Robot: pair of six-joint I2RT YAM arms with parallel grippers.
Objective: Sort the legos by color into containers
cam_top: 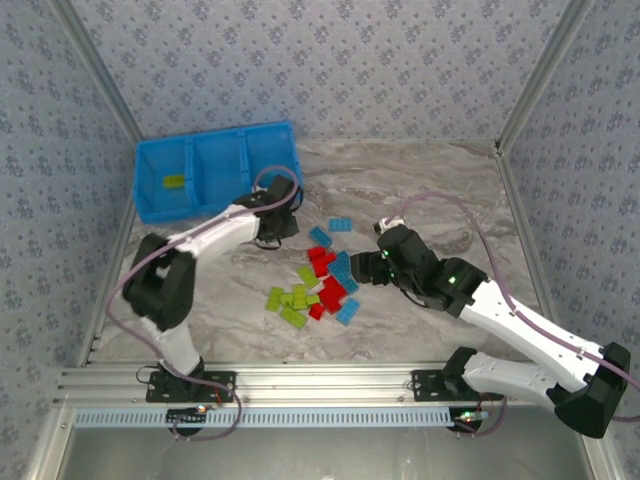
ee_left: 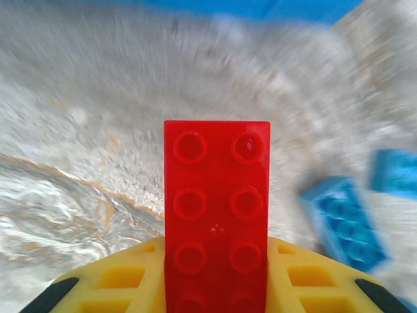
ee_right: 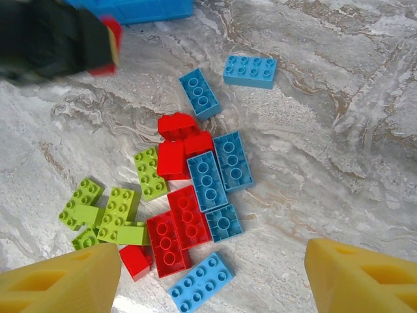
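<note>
We see the left jaws pinching a red brick (ee_left: 216, 208) near the blue bin (cam_top: 218, 165), the right jaws spread above the brick pile (ee_right: 189, 218).

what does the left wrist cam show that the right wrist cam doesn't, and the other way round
Left wrist view: a close-up of the red brick clamped in the left jaws, its two rows of studs facing the camera, over a blurred table.
Right wrist view: the loose pile lying flat, with lime green bricks, red bricks and light blue bricks, framed by the wide-open right jaws.
Both: the marble table, an edge of the blue bin along the top, and some light blue bricks.
</note>
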